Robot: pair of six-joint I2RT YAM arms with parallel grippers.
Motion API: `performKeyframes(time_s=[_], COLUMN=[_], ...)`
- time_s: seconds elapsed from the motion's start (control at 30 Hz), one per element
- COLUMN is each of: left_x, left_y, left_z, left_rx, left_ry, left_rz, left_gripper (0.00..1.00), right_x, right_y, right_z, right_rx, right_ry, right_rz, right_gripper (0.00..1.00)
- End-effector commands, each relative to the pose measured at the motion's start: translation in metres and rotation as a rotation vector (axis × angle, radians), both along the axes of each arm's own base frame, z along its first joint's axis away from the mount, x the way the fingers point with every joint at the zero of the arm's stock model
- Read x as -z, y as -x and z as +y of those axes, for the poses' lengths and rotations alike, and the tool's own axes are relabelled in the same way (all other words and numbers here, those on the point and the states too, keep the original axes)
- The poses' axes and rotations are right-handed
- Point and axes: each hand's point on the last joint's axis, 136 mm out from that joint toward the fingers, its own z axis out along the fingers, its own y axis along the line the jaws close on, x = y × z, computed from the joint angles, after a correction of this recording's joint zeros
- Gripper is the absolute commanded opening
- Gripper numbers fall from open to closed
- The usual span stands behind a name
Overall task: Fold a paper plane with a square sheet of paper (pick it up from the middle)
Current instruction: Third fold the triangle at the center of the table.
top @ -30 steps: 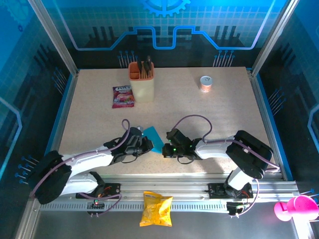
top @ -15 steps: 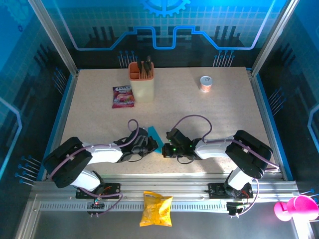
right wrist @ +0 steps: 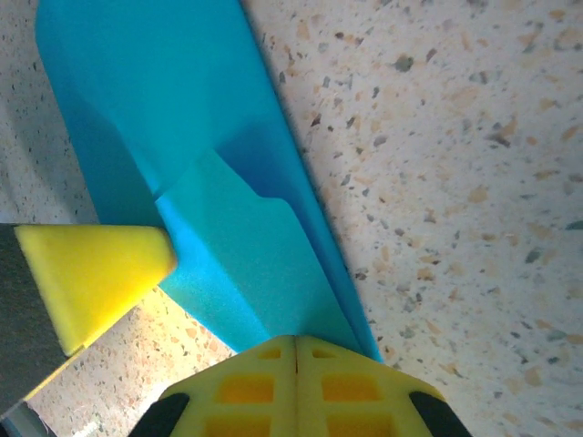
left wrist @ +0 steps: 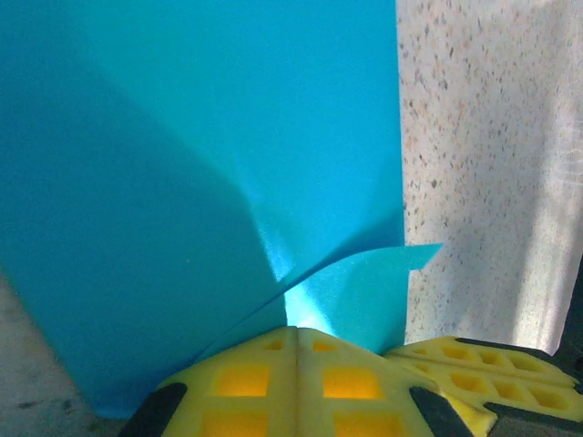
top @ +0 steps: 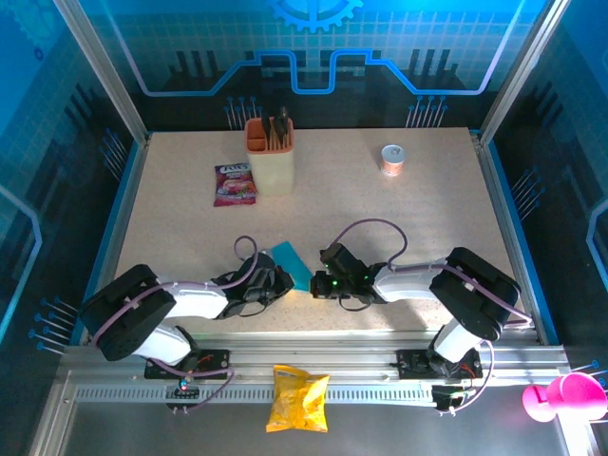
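The cyan-blue sheet of paper, folded into a narrow layered shape, lies slanted on the speckled table between my two grippers. My left gripper is at its near left side, and the jaws are shut on the paper's edge. In the left wrist view a flap of the paper lifts away from the closed yellow fingertips. My right gripper is shut on the paper's near end; the right wrist view has the paper running out from the shut tips. The left gripper's yellow finger touches the paper's left edge.
An orange-cream holder with tools stands at the back, with a pink-purple snack packet to its left. A small round tin sits back right. A yellow crisp bag lies on the front rail. A pink object is off the table, lower right.
My left arm has drawn in and its gripper has shifted slightly along the paper's left side; the paper tipped narrower, then settled a little flatter. The right arm has barely moved.
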Motion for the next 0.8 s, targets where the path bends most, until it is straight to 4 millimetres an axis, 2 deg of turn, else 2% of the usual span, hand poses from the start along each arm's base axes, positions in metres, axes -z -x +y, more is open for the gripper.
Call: performKeyframes(time_s=[0.0, 0.27, 0.37, 0.47, 0.53, 0.63, 0.77], left_x=[0.025, 0.023, 0.009, -0.020, -0.042, -0.064, -0.067], left_y=[0.009, 0.006, -0.001, -0.011, -0.018, -0.022, -0.023], left_z=[0.042, 0.080, 0.079, 0.068, 0.055, 0.034, 0.003], left_rx=[-0.094, -0.160, -0.127, -0.043, 0.028, 0.127, 0.236], left_ry=[-0.138, -0.201, -0.204, -0.207, -0.178, -0.129, -0.051], left_rz=[0.059, 0.067, 0.018, -0.071, -0.138, -0.185, -0.168], left_gripper=[0.00, 0.00, 0.00, 0.00, 0.00, 0.01, 0.02], right_x=[0.036, 0.039, 0.038, 0.033, 0.027, 0.018, 0.011], right_y=[0.013, 0.010, 0.008, 0.001, -0.003, -0.010, -0.015], right_z=[-0.041, -0.043, -0.040, -0.036, -0.034, -0.030, -0.028], right_rx=[0.036, 0.030, -0.005, -0.051, -0.084, -0.135, -0.159], right_ry=[0.159, 0.162, 0.159, 0.153, 0.155, 0.164, 0.182], right_rz=[0.088, 0.107, 0.105, 0.079, 0.056, 0.026, 0.012], right_gripper=[0.00, 0.00, 0.00, 0.00, 0.00, 0.00, 0.00])
